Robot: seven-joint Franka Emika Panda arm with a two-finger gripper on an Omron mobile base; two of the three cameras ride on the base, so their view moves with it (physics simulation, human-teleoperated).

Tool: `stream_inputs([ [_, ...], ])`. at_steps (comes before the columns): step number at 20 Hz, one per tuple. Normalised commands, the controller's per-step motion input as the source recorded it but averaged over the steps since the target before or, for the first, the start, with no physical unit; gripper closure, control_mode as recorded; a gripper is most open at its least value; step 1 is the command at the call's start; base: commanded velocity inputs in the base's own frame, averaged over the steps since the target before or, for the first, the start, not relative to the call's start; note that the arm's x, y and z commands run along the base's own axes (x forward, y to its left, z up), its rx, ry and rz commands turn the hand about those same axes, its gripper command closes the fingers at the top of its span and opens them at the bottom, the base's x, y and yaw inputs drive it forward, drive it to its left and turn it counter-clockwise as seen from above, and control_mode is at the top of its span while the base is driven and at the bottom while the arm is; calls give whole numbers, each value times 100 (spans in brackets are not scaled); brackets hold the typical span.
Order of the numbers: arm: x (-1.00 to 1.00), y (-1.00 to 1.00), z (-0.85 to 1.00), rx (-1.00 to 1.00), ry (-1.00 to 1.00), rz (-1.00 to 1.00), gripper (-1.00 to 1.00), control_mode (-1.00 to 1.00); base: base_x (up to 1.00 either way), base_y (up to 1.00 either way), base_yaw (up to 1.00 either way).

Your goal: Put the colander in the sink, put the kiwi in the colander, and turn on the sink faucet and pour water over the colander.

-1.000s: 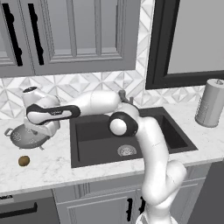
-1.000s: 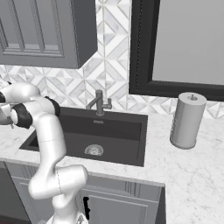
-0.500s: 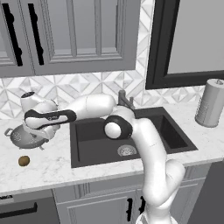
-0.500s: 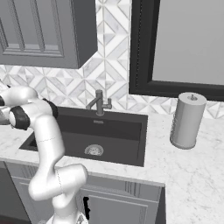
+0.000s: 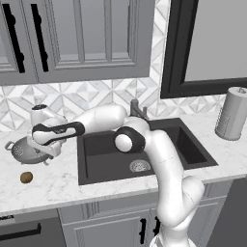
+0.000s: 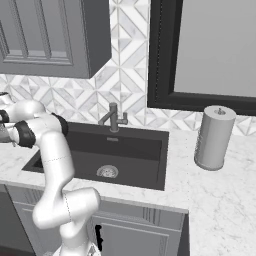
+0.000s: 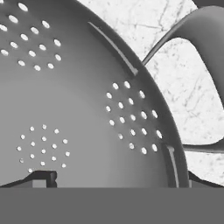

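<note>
Left base view: hand (image 5: 46, 147) has dropped onto colander (image 5: 21, 150).

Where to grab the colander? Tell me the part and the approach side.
Grip the colander by its rim wall, coming from above. It sits upright on the counter, bowl open upward. In the hand view one fingertip sits inside the bowl and the other outside, beside the loop handle, so the thin rim lies between the jaws.
</note>
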Motion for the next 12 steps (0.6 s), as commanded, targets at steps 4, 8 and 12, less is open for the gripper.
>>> stream_inputs([
  [4,5,0,-34,12,0,0,-100,-100,0,0,0],
  [8,30,1,-23,1,1,0,100,-100,0,0,0],
  [12,12,4,-33,0,15,0,100,-100,0,0,0],
])
